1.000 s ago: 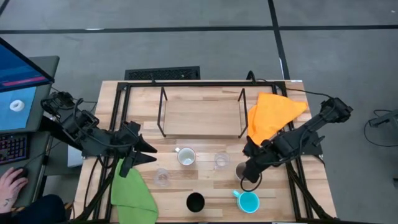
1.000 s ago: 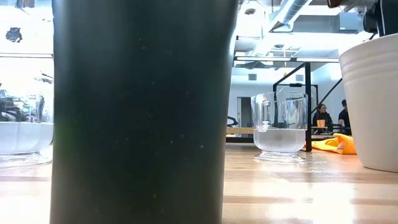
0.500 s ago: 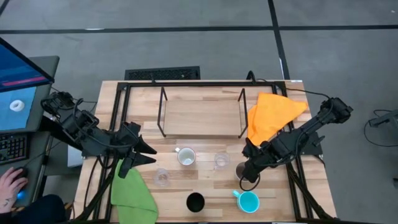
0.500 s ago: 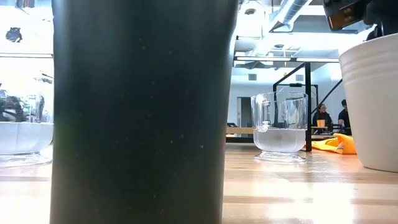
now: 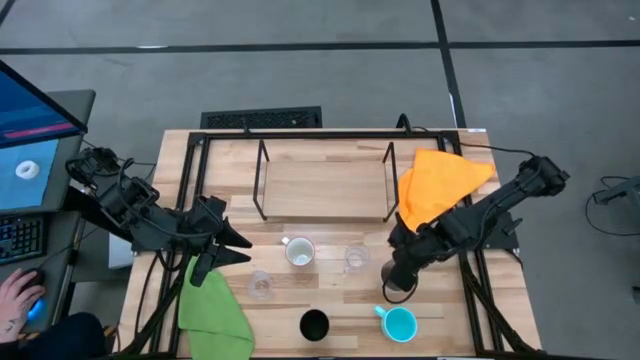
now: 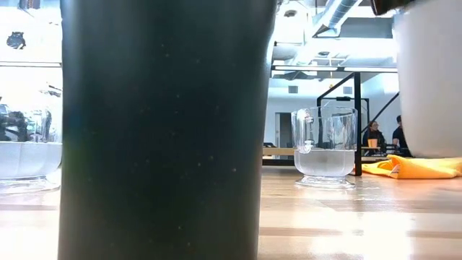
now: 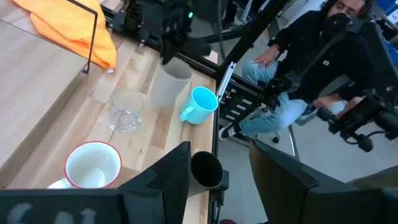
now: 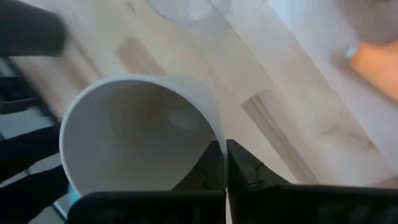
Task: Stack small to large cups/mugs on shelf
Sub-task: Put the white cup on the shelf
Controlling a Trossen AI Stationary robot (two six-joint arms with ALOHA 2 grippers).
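My right gripper [image 5: 397, 272] is shut on the grey-beige mug [image 6: 429, 79], whose base hangs above the tabletop at the near right. The light blue mug [image 5: 400, 323] and the black mug [image 5: 314, 325] stand near the front edge. The white mug [image 5: 299, 251] and two clear glass cups [image 5: 356, 257] [image 5: 260, 285] stand mid-table. The shelf [image 5: 325, 185] stands behind them with a bare board. My left gripper [image 5: 235, 245] waits open at the left, above the table. My right gripper pinches the grey-beige mug's rim [image 8: 214, 134], one finger [image 8: 211, 165] inside the wall and the other [image 8: 244, 169] outside. The fingers come slanting down from the table's right. The mug hangs below them, lifted clear of the table, mouth up.
An orange cloth [image 5: 440, 185] lies beside the shelf's right end and over the black outer frame. A green cloth [image 5: 210, 310] lies at the near left corner. A person sits beyond the table's near edge [image 7: 311, 68]. A hand rests on a mouse at far left [image 5: 15, 295].
My right gripper has shut on the grey-beige mug's rim and lifted the mug. The mug has risen off the table, so the orange cloth now shows under its base in the low view.
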